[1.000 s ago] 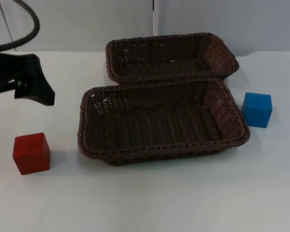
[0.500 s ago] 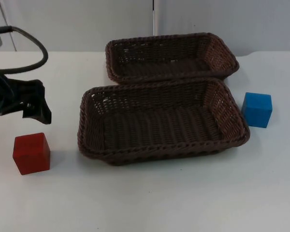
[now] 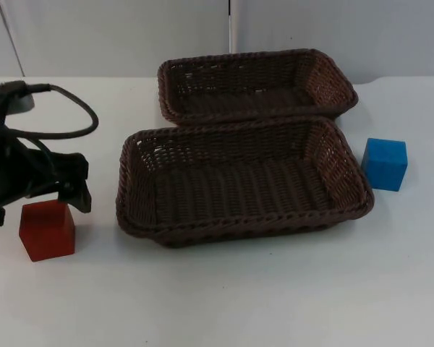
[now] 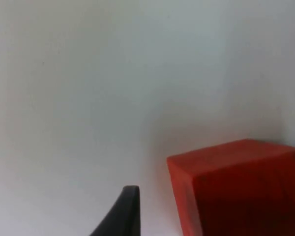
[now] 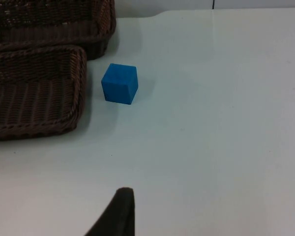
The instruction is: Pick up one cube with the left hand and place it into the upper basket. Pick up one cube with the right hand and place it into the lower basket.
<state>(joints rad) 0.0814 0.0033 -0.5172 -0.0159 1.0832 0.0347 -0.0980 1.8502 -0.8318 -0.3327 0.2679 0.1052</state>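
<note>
Top view: left gripper [image 3: 40, 196] low over white table top [image 3: 224, 296], just above and behind red cube [image 3: 47, 230], black finger [image 3: 78, 189] at the cube's upper right edge. Finger spread of this claw: open. Left wrist view: red cube [image 4: 238, 189] close up, one black fingertip [image 4: 123, 211] just beside its face, white table showing between them. Two dark brown woven rectangular baskets mid-table, upper basket [image 3: 257, 85] nearer the grey partition wall [image 3: 130, 36], lower basket [image 3: 242, 181] touching its front rim. Blue cube [image 3: 384, 164] just right of the lower basket, on the table. Right wrist view: blue cube [image 5: 120, 84] well apart from right gripper's fingertip [image 5: 115, 214], right arm waiting; claw state not discernible.
</note>
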